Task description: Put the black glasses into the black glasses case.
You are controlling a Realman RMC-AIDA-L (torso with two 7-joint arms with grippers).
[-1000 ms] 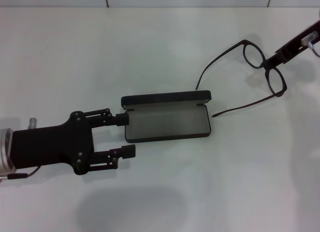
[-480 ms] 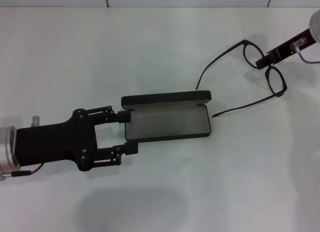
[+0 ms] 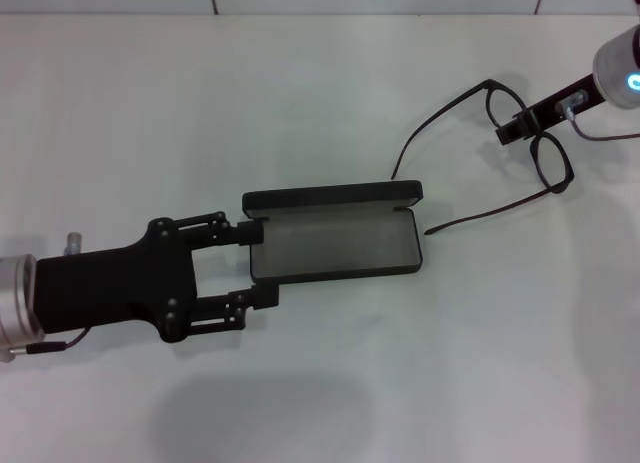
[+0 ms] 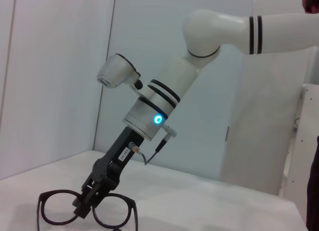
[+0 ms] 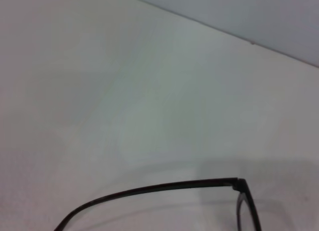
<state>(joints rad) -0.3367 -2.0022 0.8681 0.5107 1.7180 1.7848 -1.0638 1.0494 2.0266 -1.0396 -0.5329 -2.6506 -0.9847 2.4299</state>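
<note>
At far right, your right gripper [image 3: 512, 130] is closing on the black glasses [image 3: 530, 133] at the bridge; your left gripper [image 3: 257, 266], jaws spread, hovers at the left end of the open black glasses case [image 3: 335, 245].

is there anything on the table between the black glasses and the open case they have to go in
Nothing visible. The thin dark-framed black glasses, with the right gripper at their bridge, are separated from the open hard-shell black glasses case only by bare white table. The left gripper sits at the case's far end, away from that path.
</note>
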